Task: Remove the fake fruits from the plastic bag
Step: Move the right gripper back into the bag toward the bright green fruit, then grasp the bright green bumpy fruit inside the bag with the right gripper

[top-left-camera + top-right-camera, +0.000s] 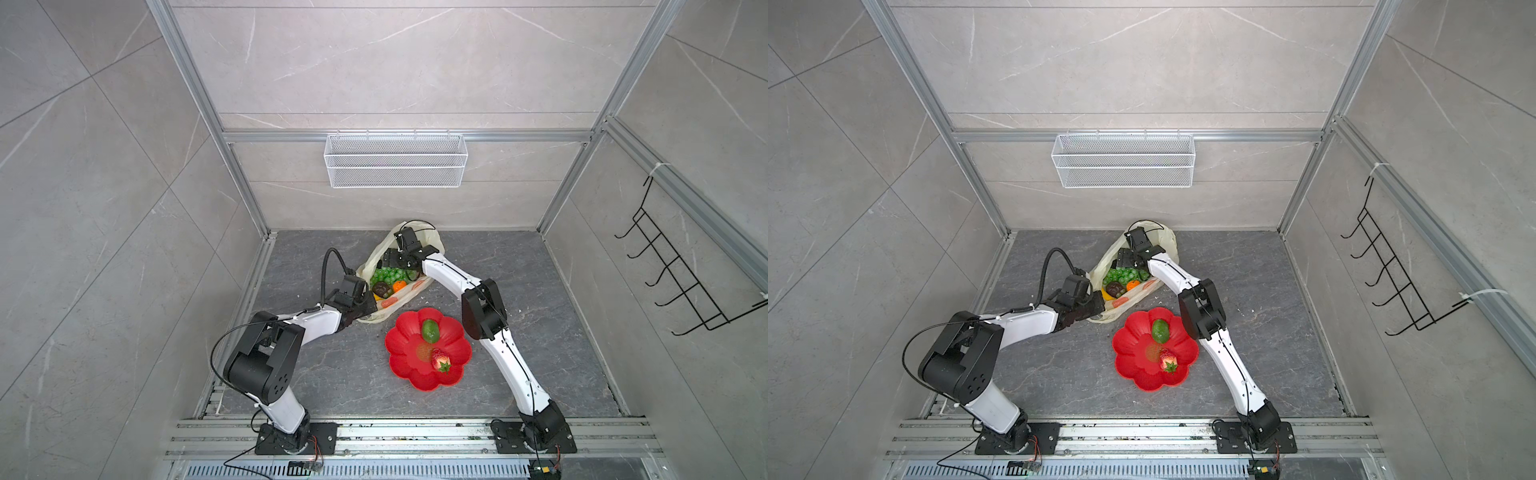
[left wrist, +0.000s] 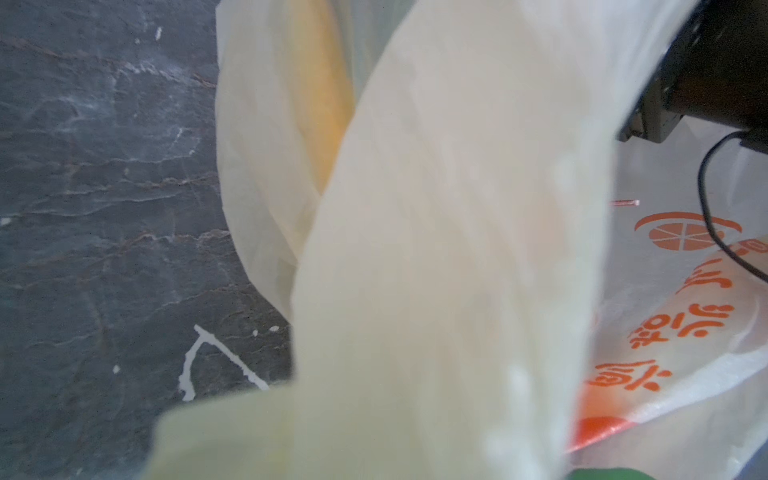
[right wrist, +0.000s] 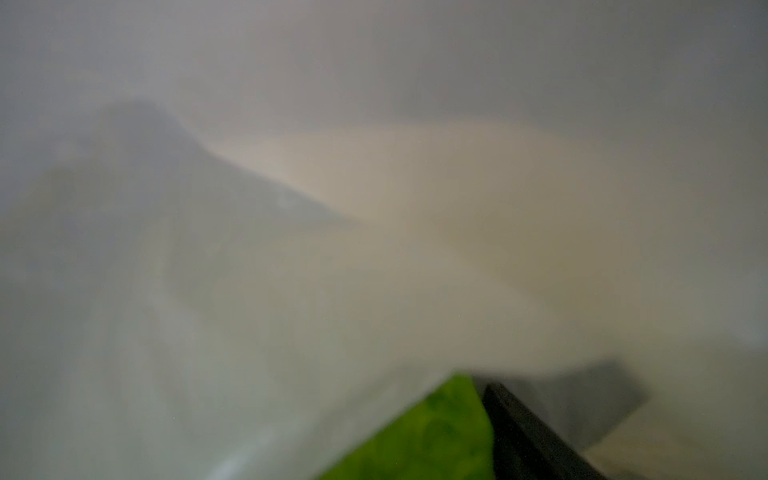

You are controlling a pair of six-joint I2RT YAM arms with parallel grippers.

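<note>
Fake fruits are partly out: a green avocado and red strawberry lie on the red flower-shaped plate, lower centre. Green grapes, a small orange and a dark avocado sit in the crinkly cream plastic bag, mid-frame. Left gripper seems clenched on its edge; whether the right gripper, inside, grips anything, I cannot tell.

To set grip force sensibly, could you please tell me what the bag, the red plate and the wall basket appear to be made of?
The plastic bag: thin translucent cream film with a soft sheen, shown by its crinkled folds and orange print. The red plate: probably moulded plastic, glossy, with scalloped petal shapes. The wall basket: fine white mesh, likely coated metal wire, since the wall shows through its grid.
</note>
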